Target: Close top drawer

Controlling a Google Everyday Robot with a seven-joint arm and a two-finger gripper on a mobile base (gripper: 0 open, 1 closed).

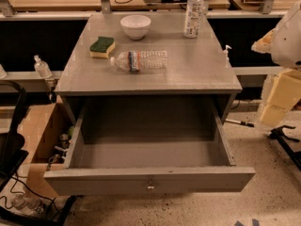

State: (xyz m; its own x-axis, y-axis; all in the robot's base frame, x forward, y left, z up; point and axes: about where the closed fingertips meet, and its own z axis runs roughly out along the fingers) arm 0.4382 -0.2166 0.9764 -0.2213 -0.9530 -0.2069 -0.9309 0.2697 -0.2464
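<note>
The top drawer (149,179) of the grey cabinet stands pulled far out toward me. Its flat grey front carries one small round metal knob (150,186) at its centre. The drawer's inside (150,152) is bare grey. The lower drawers are hidden beneath it. My arm enters at the right edge as white and pale yellow parts, and my gripper (276,101) hangs there, to the right of the cabinet, well above the drawer and apart from it.
The cabinet top (207,76) holds a white bowl (135,26), a green-and-yellow sponge (102,46), a plastic bottle lying on its side (140,60) and an upright bottle (194,13). A cardboard box (40,135) and a black chair (9,145) stand at the left. A black stand leg (288,142) lies at the right.
</note>
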